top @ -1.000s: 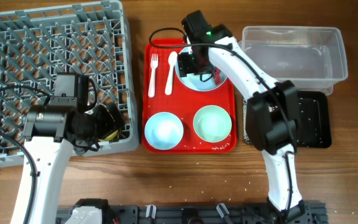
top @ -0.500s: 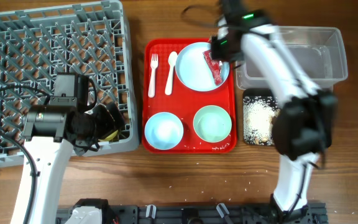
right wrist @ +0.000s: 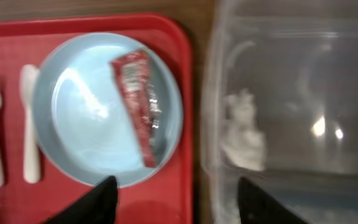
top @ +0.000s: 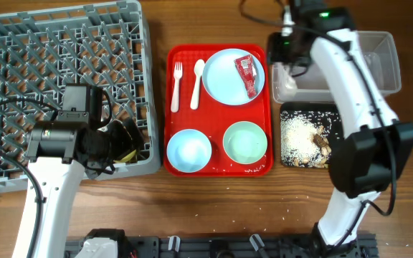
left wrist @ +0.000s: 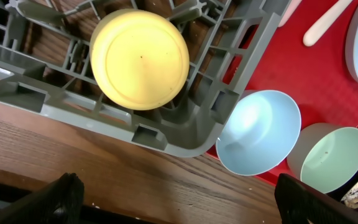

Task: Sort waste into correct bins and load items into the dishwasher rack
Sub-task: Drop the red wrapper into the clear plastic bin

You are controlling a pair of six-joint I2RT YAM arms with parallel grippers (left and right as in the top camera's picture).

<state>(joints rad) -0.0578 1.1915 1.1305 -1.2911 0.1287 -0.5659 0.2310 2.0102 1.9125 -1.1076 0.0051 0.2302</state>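
My right gripper is open and empty above the left wall of the clear tub. A white tissue lies inside the tub. The red wrapper lies on the blue plate on the red tray. The fork, spoon and two bowls also sit there. Rice and brown scraps lie in the black tray. My left gripper is open over the front right corner of the rack, where the yellow cup stands upside down.
Loose rice grains are scattered on the wooden table in front of the red tray. The rack's right wall stands close to the red tray's left rim. The black tray sits directly in front of the clear tub.
My right gripper has swung right from above the plate to the clear tub's left side. The black tray with rice is now uncovered. The left arm has not moved.
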